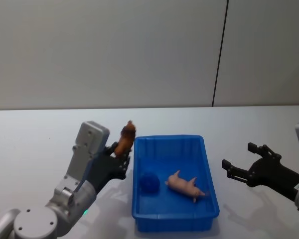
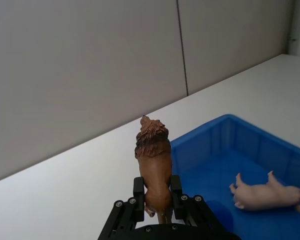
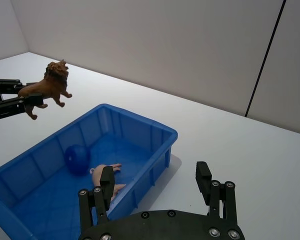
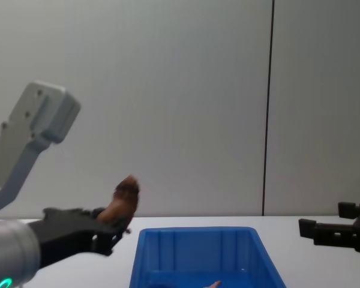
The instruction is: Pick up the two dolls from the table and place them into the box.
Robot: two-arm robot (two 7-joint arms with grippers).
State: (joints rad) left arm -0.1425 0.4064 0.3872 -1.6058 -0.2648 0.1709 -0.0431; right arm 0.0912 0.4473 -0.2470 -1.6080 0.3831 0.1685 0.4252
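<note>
Head view: the left gripper (image 1: pixel 120 155) hangs just left of the box (image 1: pixel 209 172), clamped on the brown doll (image 1: pixel 125 139), which pokes up above the box's left far corner, off the table (image 1: pixel 35 134). The pink doll (image 1: pixel 185 185) lies on its side on the box floor, beside a dark blue ball (image 1: pixel 149 182). The right gripper (image 1: pixel 239 162) hovers right of the box, fingers spread wide, holding nothing.

Left wrist view: the two fingers (image 2: pixel 138 189) pinch the brown doll (image 2: pixel 154 165) at its hindquarters (a maned lion, head up). The box (image 2: pixel 210 132) is beyond it, with the pink doll (image 2: pixel 266 194) inside.

Right wrist view: the right gripper (image 3: pixel 157 182) is wide open and empty, above the box's rim (image 3: pixel 135 114). Across the box, the left gripper (image 3: pixel 7 97) holds the brown doll (image 3: pixel 49 89) in the air.

Chest view: the left gripper (image 4: pixel 108 231) carries the brown doll (image 4: pixel 120 207) higher than the box (image 4: pixel 198 246); the right gripper (image 4: pixel 321 229) is level with it, apart.
</note>
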